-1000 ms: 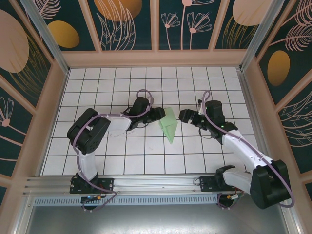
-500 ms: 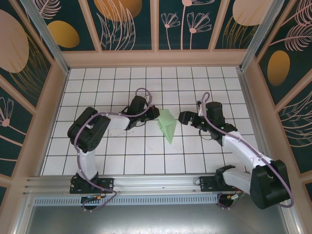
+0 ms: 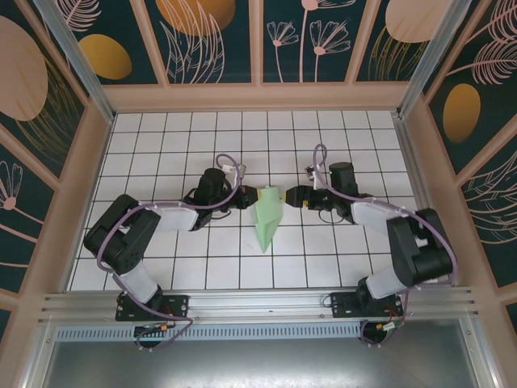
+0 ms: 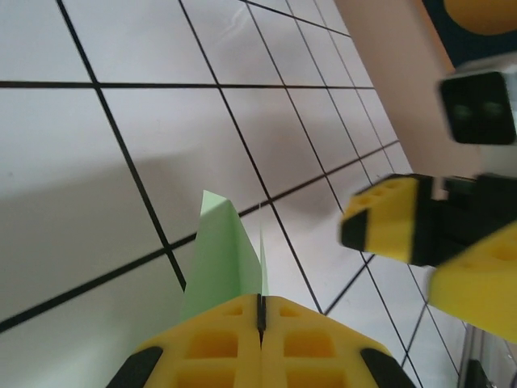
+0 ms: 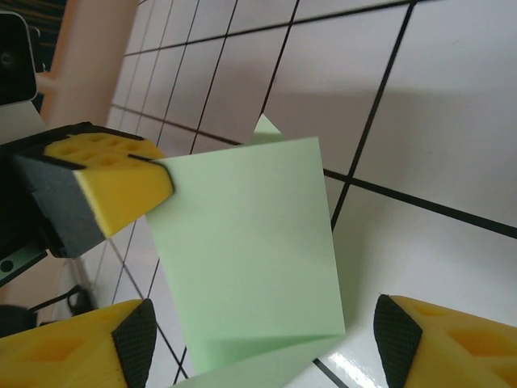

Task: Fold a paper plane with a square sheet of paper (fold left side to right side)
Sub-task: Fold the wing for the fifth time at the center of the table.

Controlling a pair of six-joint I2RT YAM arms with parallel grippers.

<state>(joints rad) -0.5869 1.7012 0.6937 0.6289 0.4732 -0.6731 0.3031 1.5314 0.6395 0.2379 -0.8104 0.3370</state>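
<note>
The right arm has closed in on the paper since the earlier frames.
Noted: the left gripper (image 3: pixel 249 196) is pinched tight on the far left edge of the pale green, narrow pointed paper plane (image 3: pixel 265 217) (fingers (image 4: pixel 218 356) meet on it, left wrist view); the right gripper (image 3: pixel 291 195) gapes wide, holding nothing, just beside its far right corner. Plane lies midway on the white tiled table (image 3: pixel 161 263), tip toward the near edge.

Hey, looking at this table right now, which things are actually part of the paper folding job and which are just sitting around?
Part of the job:
- pale green folded paper
- left gripper, shut on the paper
- right gripper, open, close by the paper

Just there:
- white tiled table
- patterned wall panels
- metal rail at the near edge
</note>
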